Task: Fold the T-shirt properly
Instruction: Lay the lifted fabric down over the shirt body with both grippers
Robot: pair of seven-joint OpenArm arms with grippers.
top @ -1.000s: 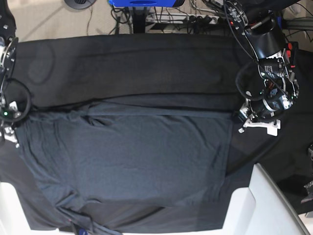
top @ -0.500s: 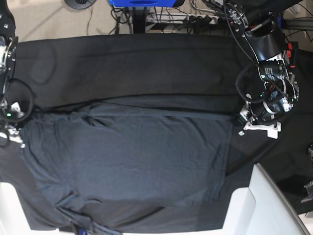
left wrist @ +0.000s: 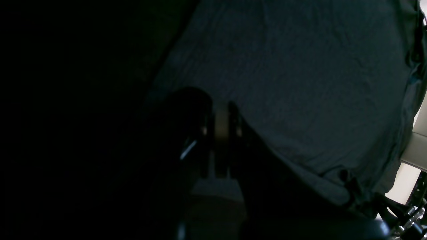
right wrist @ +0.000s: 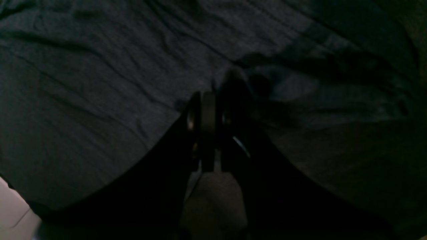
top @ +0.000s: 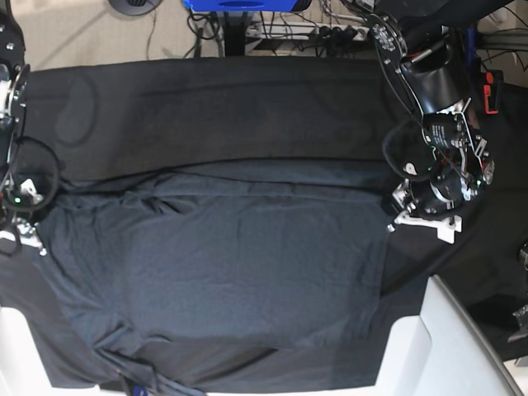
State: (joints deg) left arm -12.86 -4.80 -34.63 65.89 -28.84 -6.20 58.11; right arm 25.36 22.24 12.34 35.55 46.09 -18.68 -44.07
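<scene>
Across the table, T-shirt (top: 223, 264) lengthwise

Evenly and softly lit from overhead in the base view, sharp across the T-shirt (top: 223, 264), no glare, faint shadow only along its folds. Very dim and underexposed in both wrist views, nearly black left of the T-shirt (left wrist: 300, 83) in the left one. Grainy, soft, blurred nearest the lens. Small overexposed patch below the T-shirt (right wrist: 83, 100) at the right view's lower-left corner.
</scene>
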